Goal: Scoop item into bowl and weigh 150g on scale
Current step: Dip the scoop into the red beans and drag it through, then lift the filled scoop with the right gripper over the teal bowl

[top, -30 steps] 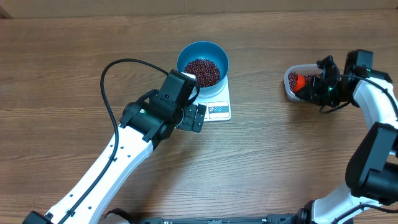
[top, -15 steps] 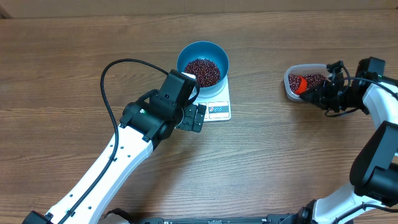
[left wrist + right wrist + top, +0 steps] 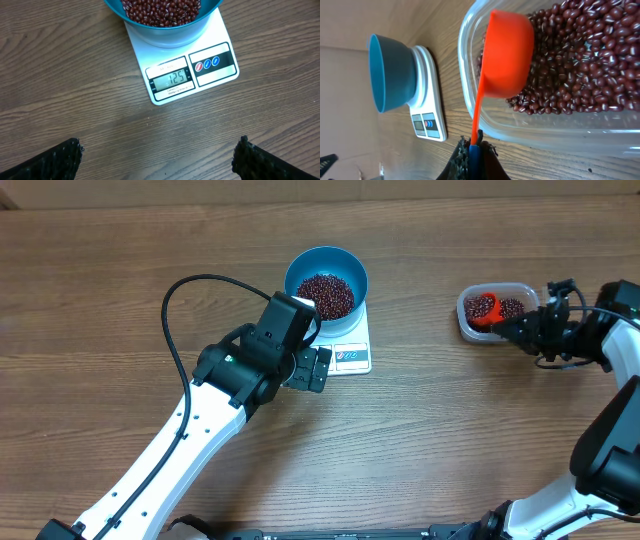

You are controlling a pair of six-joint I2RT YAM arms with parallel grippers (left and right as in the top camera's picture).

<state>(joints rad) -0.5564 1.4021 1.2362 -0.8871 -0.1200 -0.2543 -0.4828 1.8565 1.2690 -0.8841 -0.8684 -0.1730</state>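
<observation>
The left end effector (image 3: 157, 161) is spread wide, its two dark fingers at opposite lower corners of the left wrist view. It holds nothing and touches nothing. It hangs over the bare wooden desk (image 3: 100, 280), just off the scale's display edge.

The right end effector (image 3: 474, 155) is closed tight on the blue-tipped end of the handle of one orange-red measuring scoop (image 3: 507, 60). The thin handle runs from the fingers up over the wall of one clear plastic tub (image 3: 545, 132). The scoop's cup sits inside the tub, over the beans, with its outer wall facing the wrist camera. Whether the cup is loaded cannot be told.

There is one white kitchen scale (image 3: 220, 30), and its display (image 3: 171, 78) reads 125. One blue bowl (image 3: 165, 36) stands on the scale's platform, on the side away from the display and label panel.

The small dark red beans lie in two heaps:
- One heap (image 3: 162, 10) fills the bowl on the scale.
- The other (image 3: 580, 65) covers the floor of the tub.

In the overhead view the tub stands on the desk well apart from the scale, on its right side. No loose beans show on the desk around the scale.
</observation>
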